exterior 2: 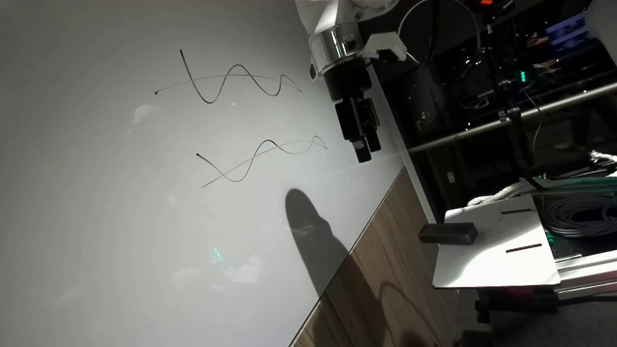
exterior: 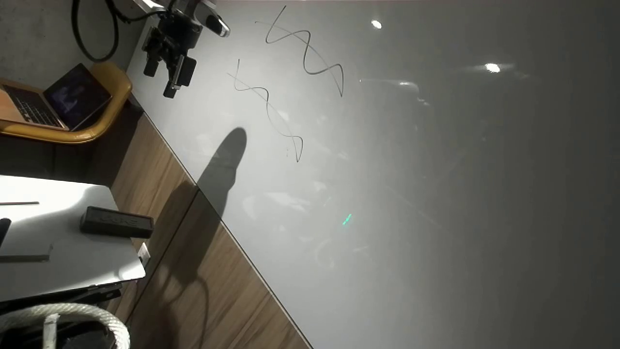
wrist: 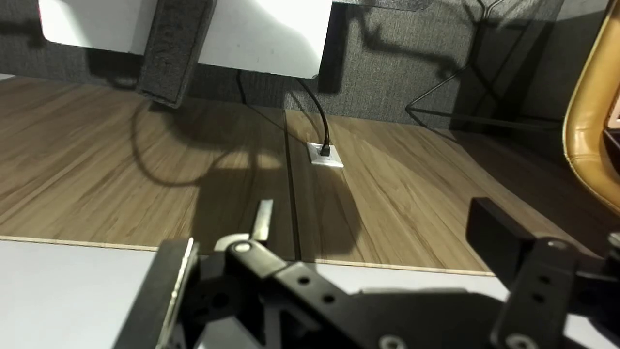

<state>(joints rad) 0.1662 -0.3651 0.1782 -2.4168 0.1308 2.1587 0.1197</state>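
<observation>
Fingers (wrist: 499, 237) stand spread with nothing between them, in front of the board (exterior: 411, 169). The block (wrist: 177, 48) overhangs the edge of the shelf (exterior 2: 499, 270), presumably to leave one end accessible; it lies beyond the fingers, well apart from them, at upper left in the wrist view.

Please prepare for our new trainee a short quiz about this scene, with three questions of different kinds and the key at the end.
1. True or false: the black two-finger gripper is closed on the dark grey rectangular block.
2. How many separate thin black wavy drawings show on the glossy white board?
3. Fill in colour and thing: the open pinkish laptop with black keys rests on a ____.

Key:
1. False: the jaws stand open with nothing between them, and the block lies on the flat white platform, one end jutting past its edge.
2. Two.
3. A curved yellow seat.
</observation>
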